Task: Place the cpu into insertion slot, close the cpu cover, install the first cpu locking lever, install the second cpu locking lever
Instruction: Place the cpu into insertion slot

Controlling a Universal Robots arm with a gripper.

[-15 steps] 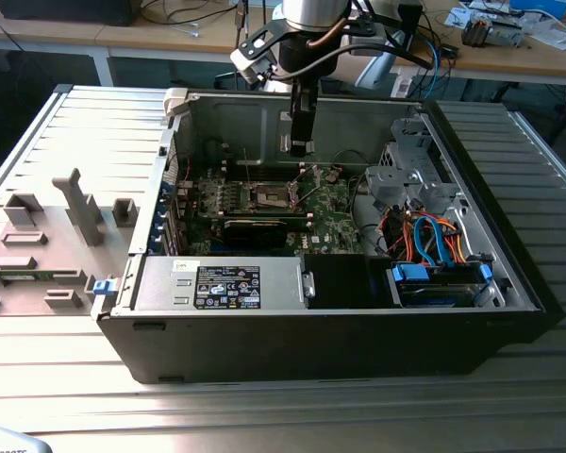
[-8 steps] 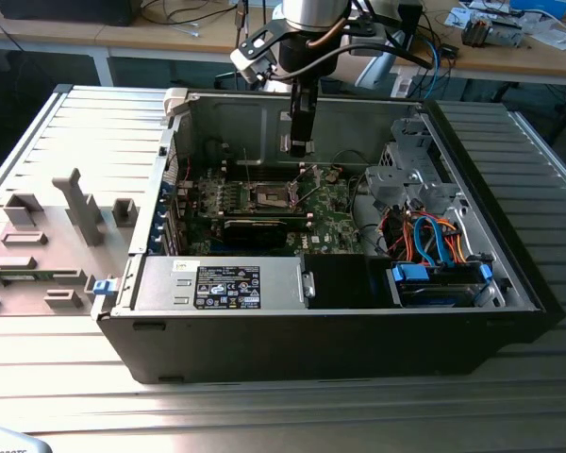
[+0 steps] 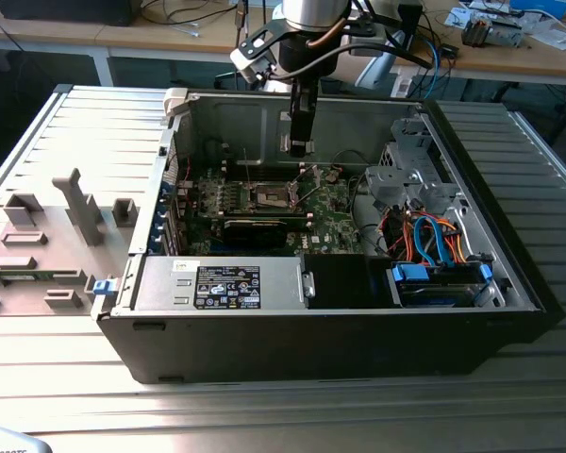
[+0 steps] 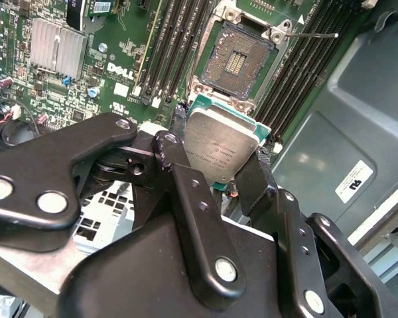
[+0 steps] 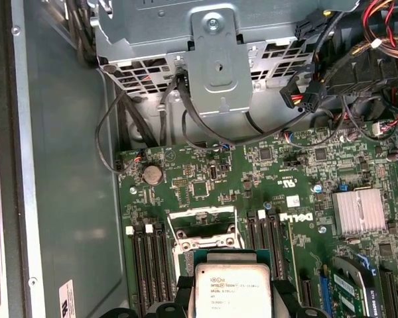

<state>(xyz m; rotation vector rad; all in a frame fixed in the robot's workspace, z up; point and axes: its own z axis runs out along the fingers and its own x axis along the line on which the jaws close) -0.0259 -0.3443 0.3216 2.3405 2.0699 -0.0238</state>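
My gripper is shut on the cpu, a flat square chip with a silvery top and green edge, clamped between two black fingers. The chip hangs above the green board, close to the insertion slot, which lies open with its dark centre showing. In the first wrist view the cpu sits just short of the insertion slot, whose silvery cpu cover stands raised. A thin locking lever sticks out beside the socket. In the exterior view the gripper is inside the case above the slot.
The open computer case rests on a ribbed metal table. Black memory slots flank the socket. A finned heatsink is on the board. A metal drive cage with cables, and orange and blue wires, stand nearby.
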